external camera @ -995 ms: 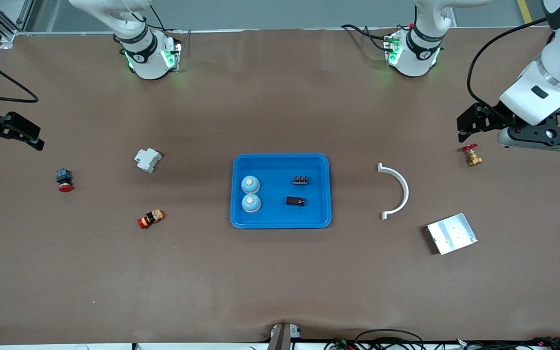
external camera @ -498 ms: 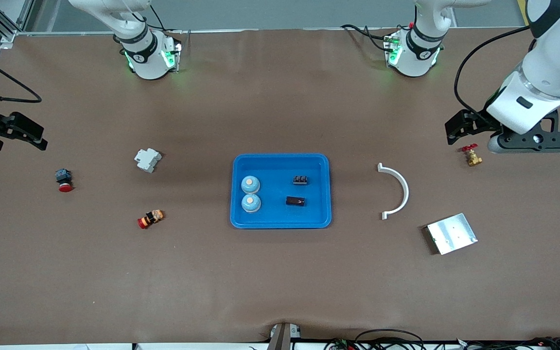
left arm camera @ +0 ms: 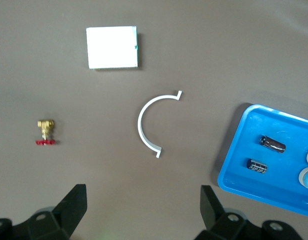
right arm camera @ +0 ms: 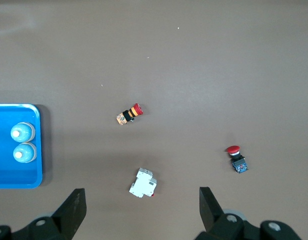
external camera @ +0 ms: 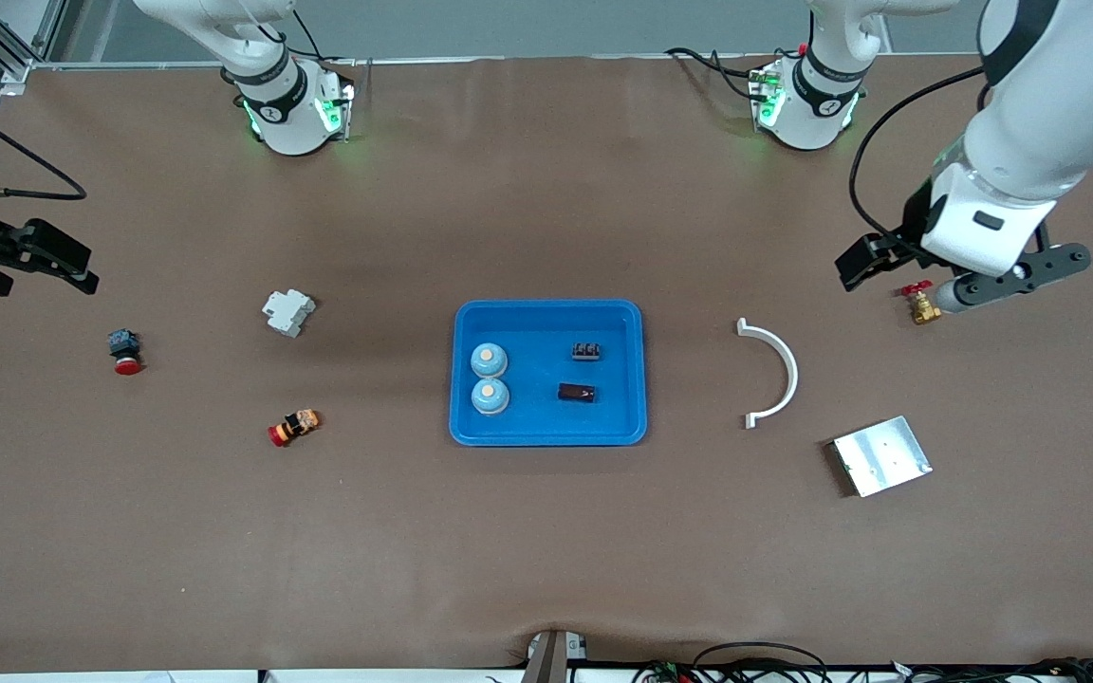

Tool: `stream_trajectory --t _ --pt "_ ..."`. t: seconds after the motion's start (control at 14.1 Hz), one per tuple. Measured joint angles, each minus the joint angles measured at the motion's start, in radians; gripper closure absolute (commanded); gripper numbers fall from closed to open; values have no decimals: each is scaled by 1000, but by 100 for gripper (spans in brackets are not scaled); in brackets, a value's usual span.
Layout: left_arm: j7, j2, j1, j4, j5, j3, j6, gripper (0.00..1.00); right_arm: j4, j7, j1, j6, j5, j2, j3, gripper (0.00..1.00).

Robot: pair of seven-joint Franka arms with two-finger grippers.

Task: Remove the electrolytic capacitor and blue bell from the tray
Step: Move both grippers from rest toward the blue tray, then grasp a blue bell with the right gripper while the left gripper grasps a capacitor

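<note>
Sitting in the tray (external camera: 546,313): capacitor (external camera: 576,393) (bells (external camera: 489,360) alongside).

Brown matte covering (external camera: 546,550) spreads wide across the whole table, smooth apart from a small pucker at the edge nearest the front camera. Along that same edge, black cables (external camera: 755,664) curl beside a grey bracket (external camera: 554,656) on a pale strip. Up past the top edge there's grey floor, an aluminium frame post (external camera: 10,47) at one corner and a yellow floor line (external camera: 1024,21) at the other
</note>
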Motion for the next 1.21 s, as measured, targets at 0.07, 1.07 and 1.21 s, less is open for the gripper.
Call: stream_trajectory --t 0.07,1.07,1.21 --pt "-31 1 -3 -9 0 -5 0 0 0 0 2 5 1 8 0 0" --pt "-756 101 -55 -207 15 -163 300 0 -2 73 135 63 2 118 2 0" --pt "-842 153 -91 -206 40 -166 337 0 -3 86 172 88 3 147 3 0"
